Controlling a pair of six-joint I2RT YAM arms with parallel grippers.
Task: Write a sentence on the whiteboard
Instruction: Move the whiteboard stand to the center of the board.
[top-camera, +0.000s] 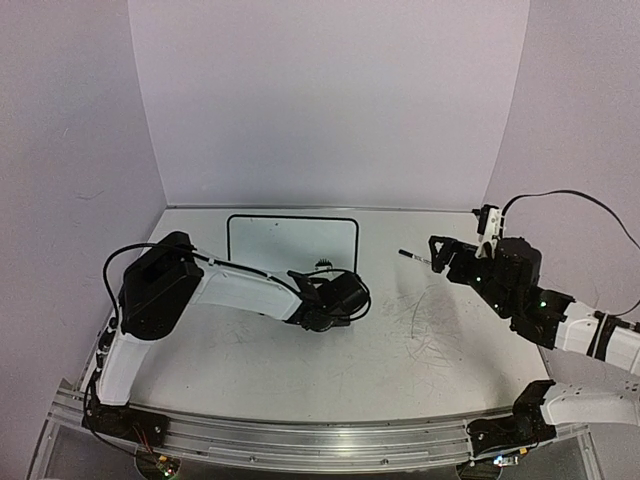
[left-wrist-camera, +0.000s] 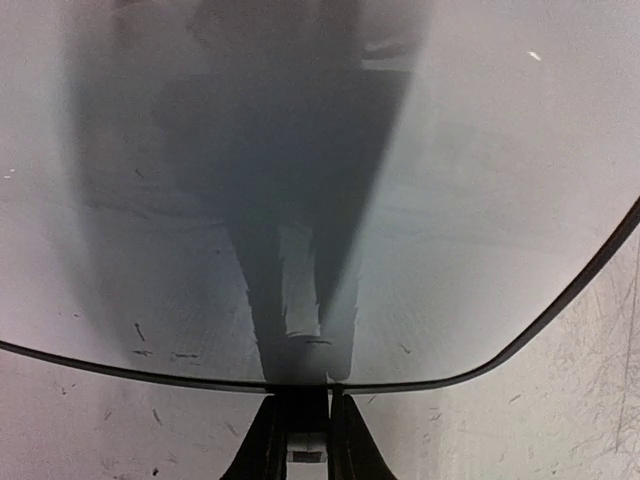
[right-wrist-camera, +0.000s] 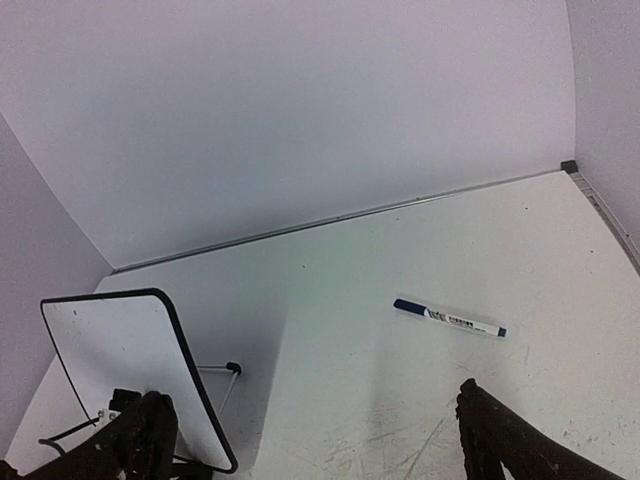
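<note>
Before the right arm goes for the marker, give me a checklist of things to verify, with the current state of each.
1. Right gripper, jaws wide open: ok.
2. Marker lying flat on the table ahead of those jaws, nothing beside it: ok.
3. Marker already held: not ok, it lies apart from both arms.
4. Marker cap off: cannot tell.
5. Left gripper, jaws shut on the whiteboard at its edge: ok.
6. Whiteboard face blank for writing: ok.
</note>
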